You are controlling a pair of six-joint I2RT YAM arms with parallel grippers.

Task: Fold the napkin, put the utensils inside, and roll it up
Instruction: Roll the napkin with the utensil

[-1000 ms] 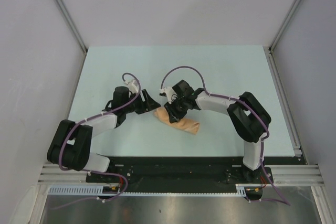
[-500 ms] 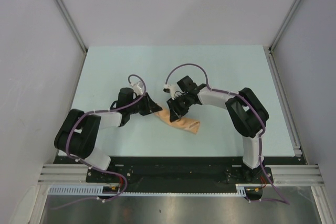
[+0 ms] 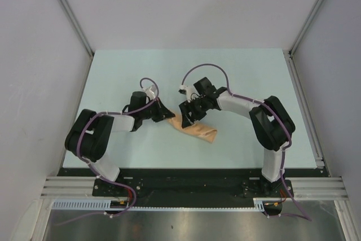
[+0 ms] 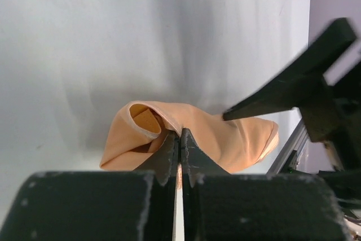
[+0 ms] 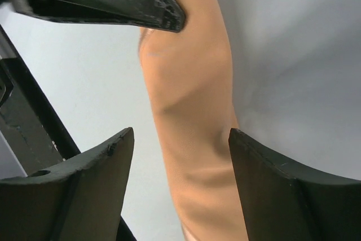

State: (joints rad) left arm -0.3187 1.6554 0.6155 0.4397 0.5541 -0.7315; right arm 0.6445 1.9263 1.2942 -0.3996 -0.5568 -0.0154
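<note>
Peach cloth is the item under inspection. Your left gripper (image 3: 167, 115), entering from 9 o'clock, has its fingers pressed together on the 10 o'clock end of the napkin (image 3: 196, 130), pinching a fold there, by my judgement to anchor the roll. The napkin lies rolled near the middle of the table (image 3: 254, 83), running 10 to 4 o'clock. No utensil shows, and whether one sits inside cannot be told. Your right gripper (image 3: 188, 118), at the roll's 12 o'clock, hangs spread astride the cloth, having let go of it and now lifting away.
</note>
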